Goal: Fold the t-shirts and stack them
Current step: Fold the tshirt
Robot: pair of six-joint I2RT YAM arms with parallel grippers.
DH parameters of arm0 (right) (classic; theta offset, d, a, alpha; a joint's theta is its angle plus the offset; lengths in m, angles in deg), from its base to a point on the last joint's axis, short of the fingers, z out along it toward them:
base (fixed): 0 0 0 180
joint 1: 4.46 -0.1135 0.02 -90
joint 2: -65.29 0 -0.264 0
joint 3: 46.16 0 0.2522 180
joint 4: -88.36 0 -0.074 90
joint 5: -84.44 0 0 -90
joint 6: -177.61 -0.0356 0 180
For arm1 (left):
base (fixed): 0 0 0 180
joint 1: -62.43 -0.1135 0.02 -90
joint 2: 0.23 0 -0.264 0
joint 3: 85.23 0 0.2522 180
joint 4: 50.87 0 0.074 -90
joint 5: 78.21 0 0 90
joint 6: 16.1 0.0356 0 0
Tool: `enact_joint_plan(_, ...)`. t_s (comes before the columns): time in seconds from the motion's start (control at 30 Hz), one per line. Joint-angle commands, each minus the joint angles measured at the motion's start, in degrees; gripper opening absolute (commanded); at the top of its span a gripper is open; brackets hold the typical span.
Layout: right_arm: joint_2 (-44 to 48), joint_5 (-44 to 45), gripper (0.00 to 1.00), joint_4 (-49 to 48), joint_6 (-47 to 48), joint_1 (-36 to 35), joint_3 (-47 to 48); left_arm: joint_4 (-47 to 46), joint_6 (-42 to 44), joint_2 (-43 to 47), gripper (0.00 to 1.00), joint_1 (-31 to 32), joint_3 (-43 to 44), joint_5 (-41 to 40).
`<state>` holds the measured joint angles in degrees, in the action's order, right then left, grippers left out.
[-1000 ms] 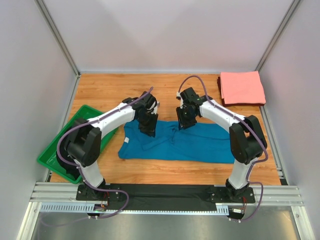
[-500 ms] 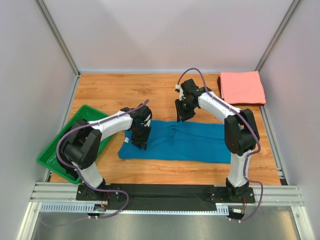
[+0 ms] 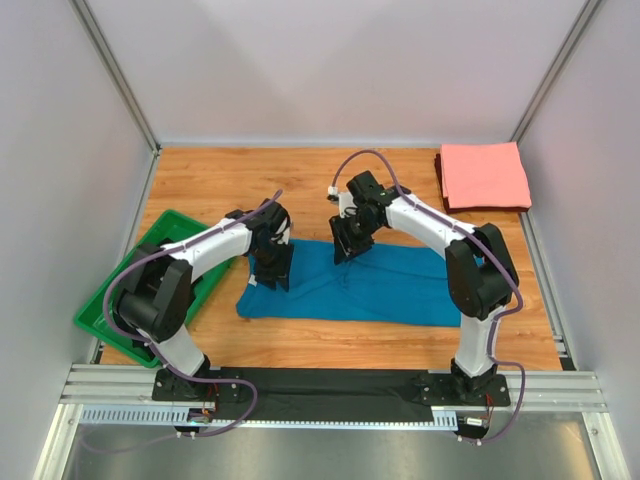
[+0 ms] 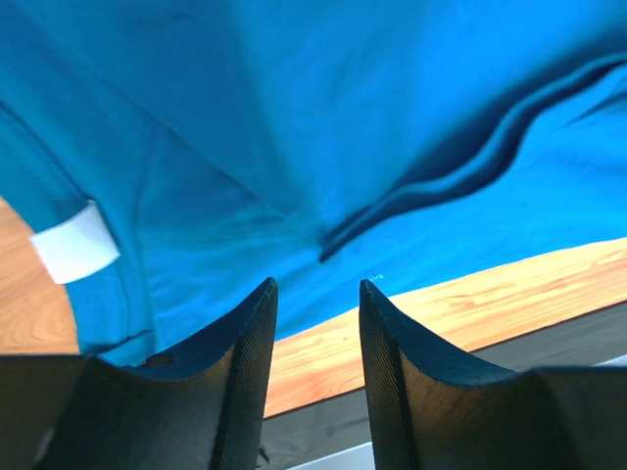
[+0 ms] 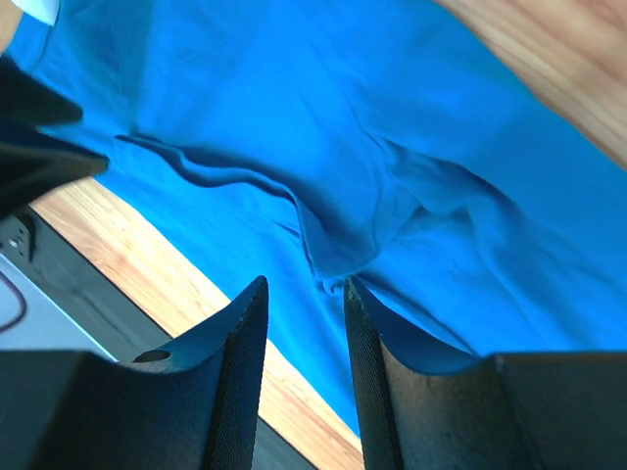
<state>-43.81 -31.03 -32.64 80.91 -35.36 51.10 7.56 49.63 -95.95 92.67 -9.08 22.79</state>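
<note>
Two shirts lie on the tabletop (image 3: pixel 220 185). The teal shirt (image 3: pixel 350 285) is spread as a long band across the near middle, with its white neck label (image 4: pixel 75 242) at the left end. The pink shirt (image 3: pixel 485 175) sits folded in the far right corner, probably as the base of the stack. The left tool (image 3: pixel 271 278) hangs over the teal shirt's left end and the right tool (image 3: pixel 343 252) over its middle. Both have their jaws parted and empty, seemingly placed for the next fold.
</note>
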Motion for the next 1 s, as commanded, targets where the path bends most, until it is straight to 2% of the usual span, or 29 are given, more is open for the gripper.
enact_joint_plan(0.0, -2.1, -0.4, 0.39, 0.0, 4.6, -1.8, 3.1, -1.4, 1.9, 1.9, 0.47, -2.3, 0.3, 4.7)
enact_joint_plan(0.2, -2.5, 6.0, 0.39, 1.8, 8.0, -5.0, 3.6, -3.6, 5.2, 1.5, 0.47, -2.3, -0.2, 10.2)
enact_joint_plan(0.37, -3.1, 7.7, 0.39, 1.5, 9.7, -6.4, 2.8, -4.6, 6.9, 1.1, 0.47, -2.4, -0.2, 8.9)
enact_joint_plan(0.7, -5.2, 18.7, 0.38, 2.8, 11.6, -10.0, 5.1, -5.6, 8.1, 0.6, 0.47, -2.4, -0.8, 8.1)
enact_joint_plan(0.8, -4.8, 19.3, 0.28, 1.8, 11.5, -10.0, 3.9, -5.6, 8.5, 0.7, 0.47, -2.4, -0.7, 8.9)
enact_joint_plan(0.83, -4.3, 19.5, 0.17, 1.5, 11.4, -10.0, 3.5, -5.6, 8.6, 1.1, 0.47, -2.4, -0.7, 8.9)
enact_joint_plan(0.93, -2.1, 19.9, 0.01, 1.2, 11.3, -9.9, 3.3, -5.6, 9.8, 1.8, 0.47, -2.4, -1.0, 8.5)
enact_joint_plan(0.97, -1.5, 19.7, 0.00, 1.6, 11.1, -10.0, 3.5, -5.4, 10.6, 1.8, 0.47, -2.4, -0.7, 8.9)
